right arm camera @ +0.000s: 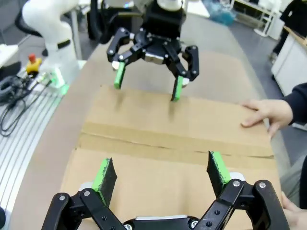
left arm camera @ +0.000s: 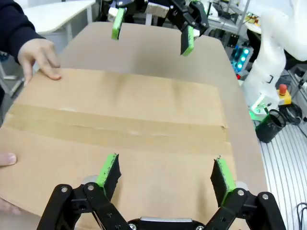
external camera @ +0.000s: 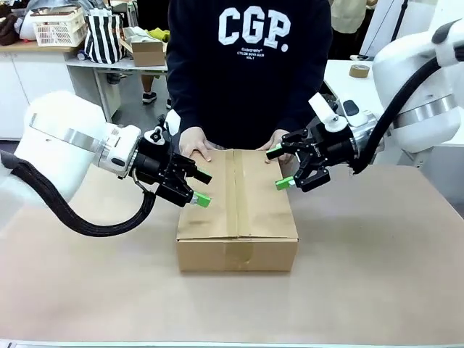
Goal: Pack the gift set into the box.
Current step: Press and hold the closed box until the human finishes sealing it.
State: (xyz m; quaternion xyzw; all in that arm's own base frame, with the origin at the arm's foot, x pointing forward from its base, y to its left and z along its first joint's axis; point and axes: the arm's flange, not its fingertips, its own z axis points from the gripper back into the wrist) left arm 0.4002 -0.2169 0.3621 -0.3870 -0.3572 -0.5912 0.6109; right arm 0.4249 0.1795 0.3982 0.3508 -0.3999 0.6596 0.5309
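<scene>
The desk (external camera: 377, 275) is covered with a plain brown sheet. Behind it stands a person in a dark sweater (external camera: 250, 80), and farther back there are white counters with a striped bag (external camera: 104, 35) and a white basket (external camera: 58, 25).

The box (external camera: 243, 210) sits on the middle of the desk, between the two pincers. Its flaps are closed flat, and a strip of brown tape (external camera: 233, 192) runs down the seam. The seam goes from the robot's side straight toward the person, and the long axis of the box seems to lie the same way, with one short end facing the robot.

The left pincer (external camera: 202, 188) is at the left long edge of the box, with its fingers spread wide and nothing between them. In the left wrist view its green pads (left arm camera: 109, 171) hang over the top of the box. I cannot tell if they touch the cardboard.

The right pincer (external camera: 279, 168) is at the opposite long edge, nearer to the far end. It is also spread wide and holds nothing.

The person's two hands (external camera: 196, 147) rest on the far short edge of the box, one beyond each pincer.
</scene>
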